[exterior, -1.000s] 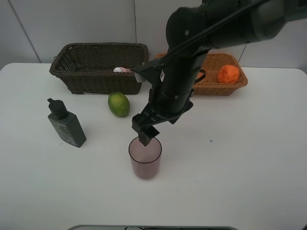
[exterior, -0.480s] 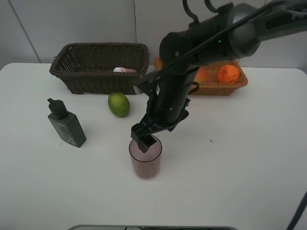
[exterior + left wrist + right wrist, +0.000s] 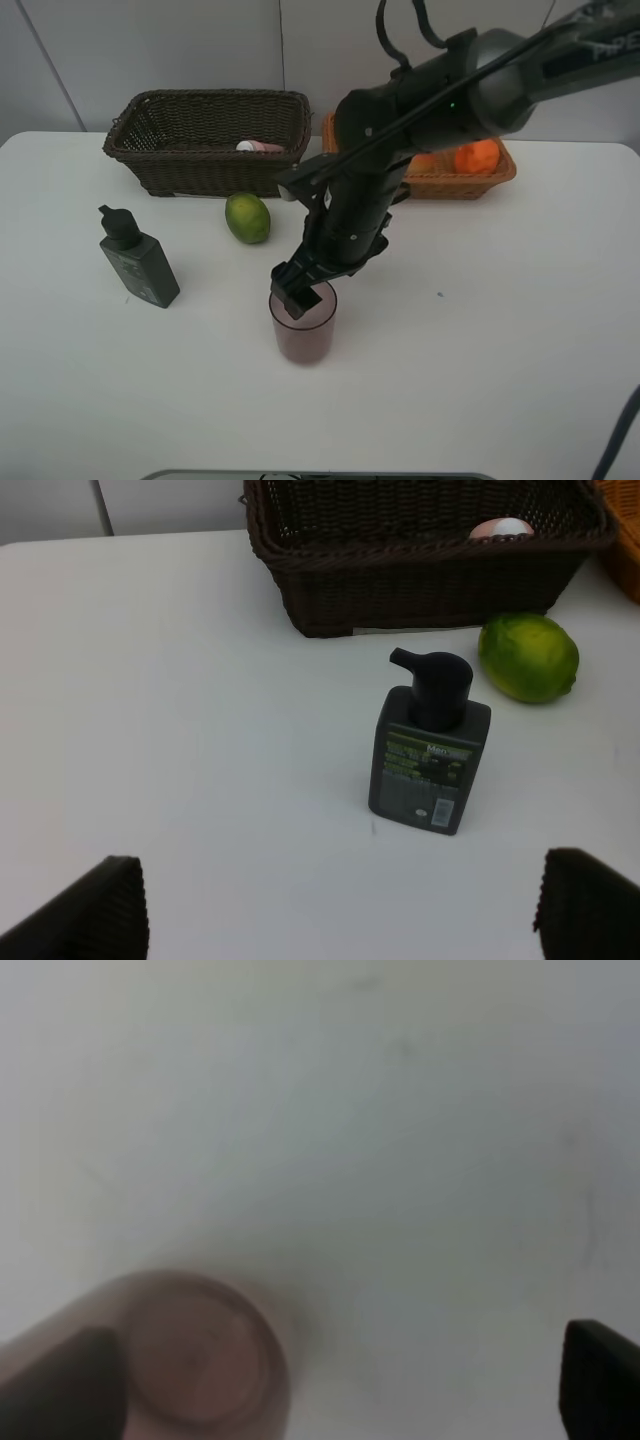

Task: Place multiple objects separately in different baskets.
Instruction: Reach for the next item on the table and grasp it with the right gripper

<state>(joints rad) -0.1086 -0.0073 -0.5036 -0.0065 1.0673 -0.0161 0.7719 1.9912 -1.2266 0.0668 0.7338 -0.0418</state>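
A translucent mauve cup (image 3: pixel 302 330) stands upright on the white table, and it also shows blurred in the right wrist view (image 3: pixel 190 1355). My right gripper (image 3: pixel 300 293) (image 3: pixel 330 1385) is open right at the cup's rim, one finger over the cup. A green citrus (image 3: pixel 247 217) (image 3: pixel 528 657) and a dark grey-green bottle (image 3: pixel 138 262) (image 3: pixel 430 745) stand on the table to the left. The dark brown basket (image 3: pixel 180 150) (image 3: pixel 420 570) holds the pink bottle (image 3: pixel 258 146) (image 3: pixel 503 528). The light basket (image 3: pixel 470 182) holds the orange (image 3: pixel 477 155); the peach (image 3: pixel 422 160) is mostly hidden by my arm. My left gripper (image 3: pixel 340 910) is open and empty, well short of the dark bottle.
My right arm (image 3: pixel 400 110) reaches across the middle of the table in front of the light basket. Both baskets stand at the back, against the wall. The table's front and right side are bare white surface.
My right gripper has come down a little onto the cup's rim and the arm has swung lower. The cup and the other objects have not moved.
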